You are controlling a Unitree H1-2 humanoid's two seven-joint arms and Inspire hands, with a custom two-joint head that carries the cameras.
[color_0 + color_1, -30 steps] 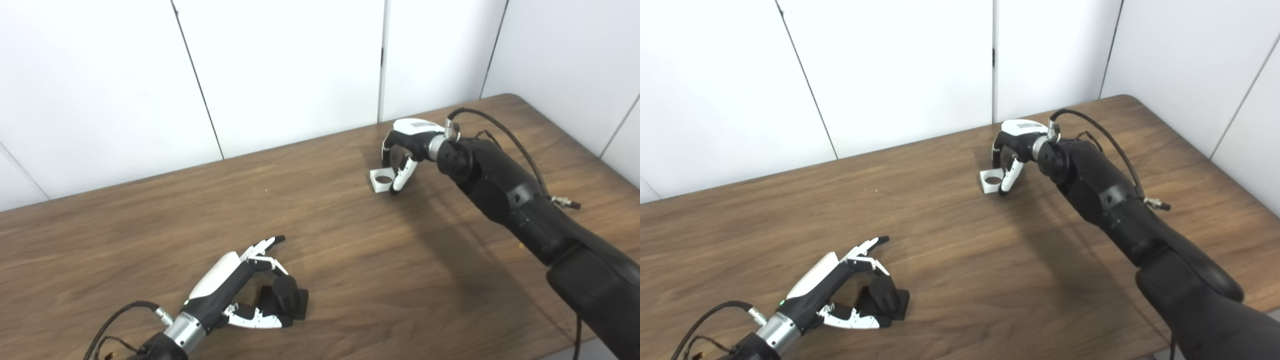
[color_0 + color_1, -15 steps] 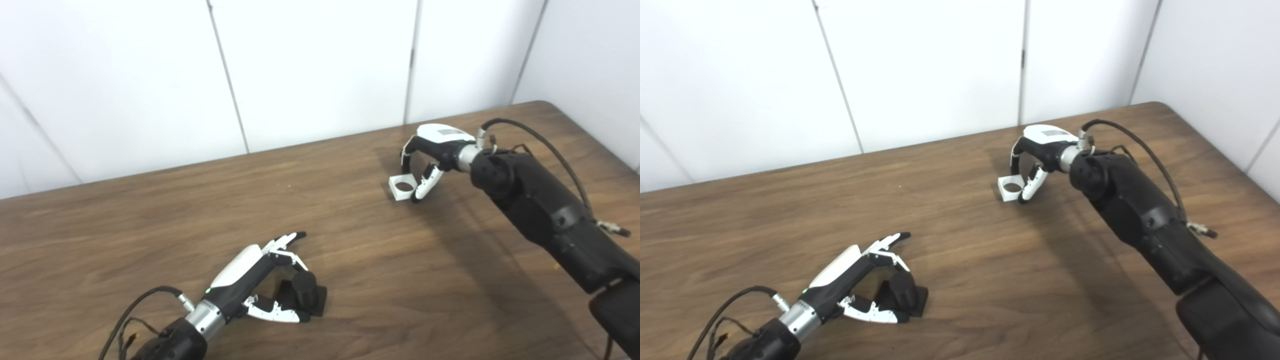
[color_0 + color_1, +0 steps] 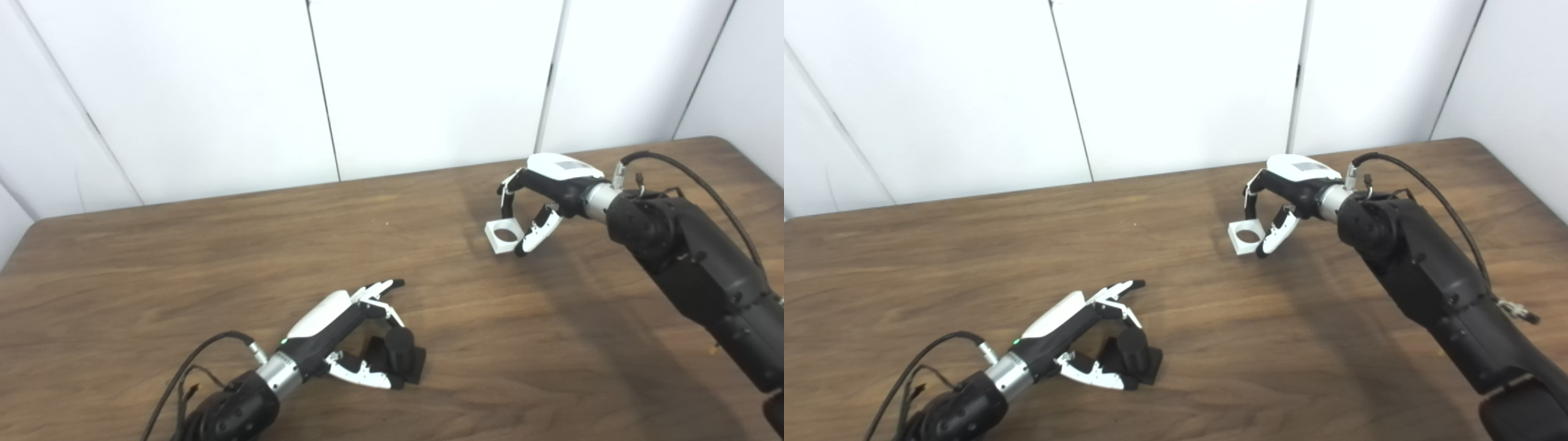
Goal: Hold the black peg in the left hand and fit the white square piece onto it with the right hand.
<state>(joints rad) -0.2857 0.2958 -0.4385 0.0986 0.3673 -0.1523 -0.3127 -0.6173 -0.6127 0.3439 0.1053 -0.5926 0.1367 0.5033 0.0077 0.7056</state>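
Observation:
The black peg [image 3: 401, 350] stands upright on its black square base on the wooden table [image 3: 184, 245], near the front. My left hand [image 3: 334, 318] lies cupped around it, fingers spread over the top and thumb along the front of the base, holding it. My right hand [image 3: 542, 190] is further back on the right. It pinches the white square piece [image 3: 503, 237], which has a round hole, between fingers and thumb. The piece looks tilted and slightly off the table. The same scene shows in the right eye view, with the peg [image 3: 1132, 353] and the piece [image 3: 1246, 236].
White wall panels [image 3: 429, 79] stand right behind the table's back edge. The table's right back corner [image 3: 719, 139] is rounded. Cables run along both forearms. Bare wood lies between the two hands.
The camera has panned left, so the whole picture shifted right. My right hand has carried the white piece a little left, toward the peg. My left hand has kept its pose.

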